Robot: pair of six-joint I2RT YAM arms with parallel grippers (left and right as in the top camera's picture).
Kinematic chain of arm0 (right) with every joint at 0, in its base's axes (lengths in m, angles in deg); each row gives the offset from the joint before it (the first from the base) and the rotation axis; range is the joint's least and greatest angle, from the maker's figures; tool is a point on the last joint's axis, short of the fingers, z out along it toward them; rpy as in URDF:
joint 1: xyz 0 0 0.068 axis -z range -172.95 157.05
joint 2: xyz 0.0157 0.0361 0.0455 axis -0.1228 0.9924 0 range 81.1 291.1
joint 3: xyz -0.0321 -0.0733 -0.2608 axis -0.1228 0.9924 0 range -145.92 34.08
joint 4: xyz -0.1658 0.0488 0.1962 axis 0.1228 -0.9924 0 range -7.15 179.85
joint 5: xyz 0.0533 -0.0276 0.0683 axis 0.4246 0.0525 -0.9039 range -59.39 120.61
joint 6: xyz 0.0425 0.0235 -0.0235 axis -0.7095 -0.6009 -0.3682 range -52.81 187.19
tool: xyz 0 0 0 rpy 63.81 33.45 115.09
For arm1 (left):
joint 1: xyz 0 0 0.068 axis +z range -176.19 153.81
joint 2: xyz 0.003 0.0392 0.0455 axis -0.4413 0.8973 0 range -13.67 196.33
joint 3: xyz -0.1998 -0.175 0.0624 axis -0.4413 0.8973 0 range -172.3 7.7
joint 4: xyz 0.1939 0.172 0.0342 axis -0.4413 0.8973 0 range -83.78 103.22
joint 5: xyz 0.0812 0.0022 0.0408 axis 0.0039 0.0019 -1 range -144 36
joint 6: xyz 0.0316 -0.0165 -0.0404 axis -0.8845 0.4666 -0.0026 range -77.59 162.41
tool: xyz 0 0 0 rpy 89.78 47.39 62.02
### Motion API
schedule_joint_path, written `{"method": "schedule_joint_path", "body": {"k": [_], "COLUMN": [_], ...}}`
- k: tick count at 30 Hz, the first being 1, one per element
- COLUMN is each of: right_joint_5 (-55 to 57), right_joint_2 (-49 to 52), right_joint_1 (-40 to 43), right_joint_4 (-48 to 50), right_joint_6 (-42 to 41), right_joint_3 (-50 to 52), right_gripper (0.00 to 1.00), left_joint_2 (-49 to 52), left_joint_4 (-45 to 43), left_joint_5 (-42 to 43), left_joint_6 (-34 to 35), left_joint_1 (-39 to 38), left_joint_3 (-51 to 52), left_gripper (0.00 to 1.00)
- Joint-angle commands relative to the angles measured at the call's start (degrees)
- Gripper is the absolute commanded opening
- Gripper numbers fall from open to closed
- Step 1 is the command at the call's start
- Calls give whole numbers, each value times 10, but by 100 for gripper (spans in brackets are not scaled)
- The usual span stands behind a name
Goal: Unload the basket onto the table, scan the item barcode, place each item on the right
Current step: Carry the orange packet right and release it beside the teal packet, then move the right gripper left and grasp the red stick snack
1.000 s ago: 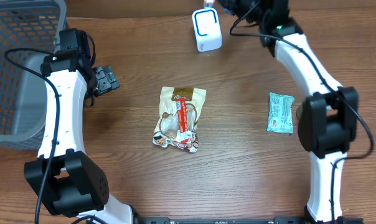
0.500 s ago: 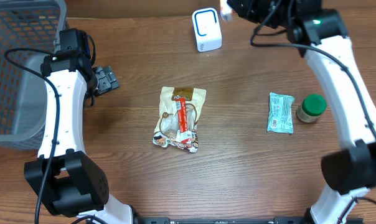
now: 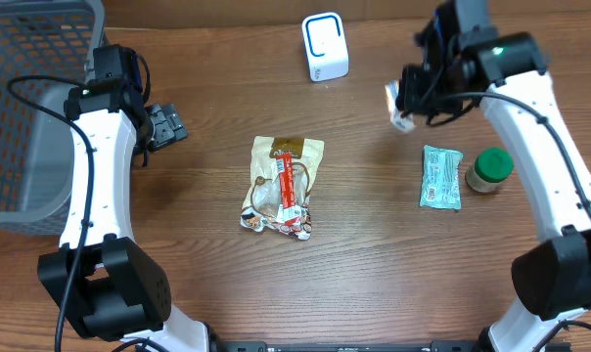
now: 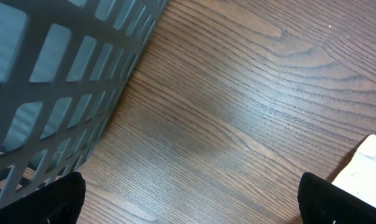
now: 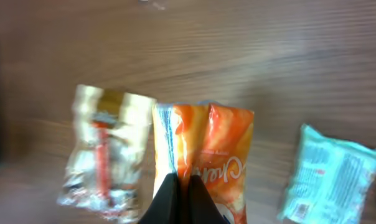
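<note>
Wooden table (image 3: 374,254) carries a grey basket (image 3: 22,98) at its left edge, the left gripper (image 3: 168,126) beside it wide open and empty. Right of the white scanner (image 3: 325,47) at the far edge, the right gripper (image 3: 411,90) pinches an orange snack packet (image 5: 210,146) aloft; the scan itself is apparently already done. Only the right wrist view shows the packet's orange print.

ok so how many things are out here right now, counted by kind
packets: 3 (middle packet, teal packet, orange packet held off the table)
jar: 1
scanner: 1
basket: 1
total: 6
</note>
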Motion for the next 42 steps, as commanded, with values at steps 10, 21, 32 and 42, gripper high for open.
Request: {"method": "schedule_joint_path", "body": {"k": [10, 21, 32, 42], "right_joint_5": [59, 159, 158, -69], "right_joint_2": [0, 0, -1, 0], "right_joint_1": [-2, -2, -7, -108], "right_joint_4": [199, 180, 103, 102], "right_joint_6": [14, 10, 10, 10], "right_joint_3": [286, 321, 220, 122], "right_gripper": [4, 13, 48, 45], "left_joint_2": [-15, -15, -15, -15], "left_joint_4": [1, 1, 1, 1], "left_joint_5": [2, 2, 2, 2], "left_joint_6": [-10, -10, -10, -10], "left_joint_1": [-4, -4, -4, -4], "left_joint_3": [-9, -9, -9, -9], "left_gripper": [100, 99, 100, 100]}}
